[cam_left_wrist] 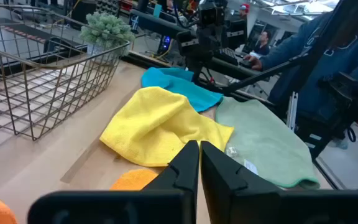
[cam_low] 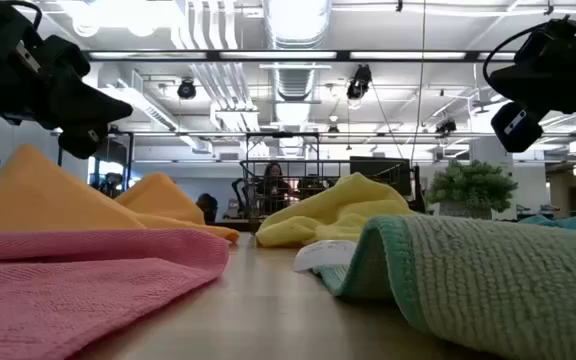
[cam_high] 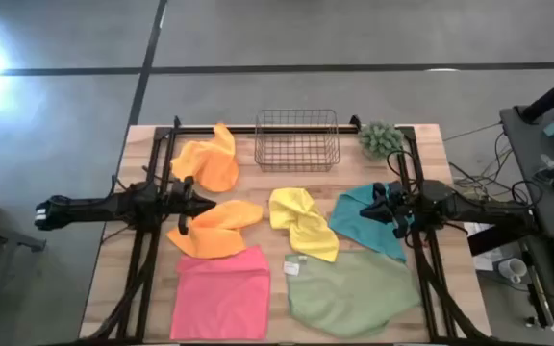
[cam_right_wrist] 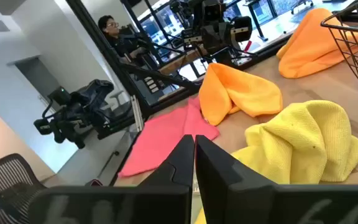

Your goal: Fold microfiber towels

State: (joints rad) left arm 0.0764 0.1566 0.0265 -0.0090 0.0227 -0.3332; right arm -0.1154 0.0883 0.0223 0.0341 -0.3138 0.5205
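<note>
Several microfiber towels lie on the wooden table: a crumpled orange one (cam_high: pixel 210 163) at the far left, a second orange one (cam_high: pixel 217 229) nearer, a crumpled yellow one (cam_high: pixel 301 221) in the middle, a teal one (cam_high: pixel 359 223) at the right, a flat pink one (cam_high: pixel 221 293) and a larger light green one (cam_high: pixel 354 288) at the near edge. My left gripper (cam_high: pixel 205 204) hangs shut above the table between the two orange towels. My right gripper (cam_high: pixel 365 213) hangs shut above the teal towel. Both stand well clear of the cloths in the low view, with nothing in their fingers.
A wire basket (cam_high: pixel 296 139) stands at the table's far edge, with a small green fuzzy plant (cam_high: pixel 381 139) to its right. The green towel's white tag (cam_high: pixel 293 264) lies near the yellow towel. A person (cam_right_wrist: pixel 114 31) sits beyond the table's left side.
</note>
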